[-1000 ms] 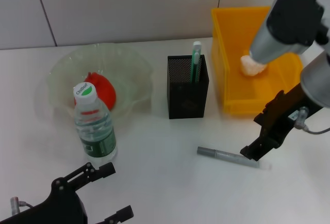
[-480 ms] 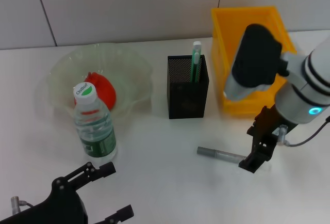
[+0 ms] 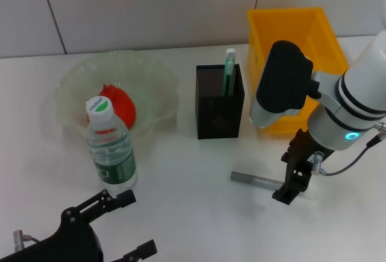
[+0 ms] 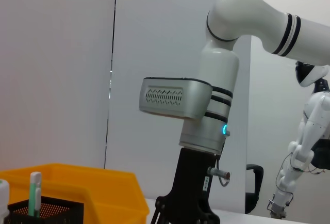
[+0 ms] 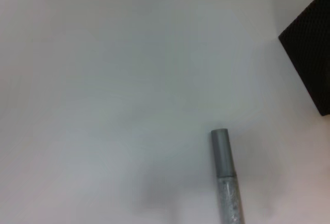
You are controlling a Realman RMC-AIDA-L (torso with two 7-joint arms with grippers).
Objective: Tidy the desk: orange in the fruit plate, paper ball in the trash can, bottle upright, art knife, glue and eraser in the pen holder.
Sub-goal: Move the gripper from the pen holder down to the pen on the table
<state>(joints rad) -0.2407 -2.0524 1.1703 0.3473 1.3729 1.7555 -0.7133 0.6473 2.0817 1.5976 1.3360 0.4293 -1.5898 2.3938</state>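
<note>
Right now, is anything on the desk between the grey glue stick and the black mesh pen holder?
Nothing visible. The slender grey glue stick lies on bare white desk in front of the square black mesh pen holder, with open surface between them. The right gripper is down over the stick's far end, beside that path.

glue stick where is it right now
In the head view the glue lies flat on the desk on the robot's right, in front of the pen holder, its far end under the right gripper.
</note>
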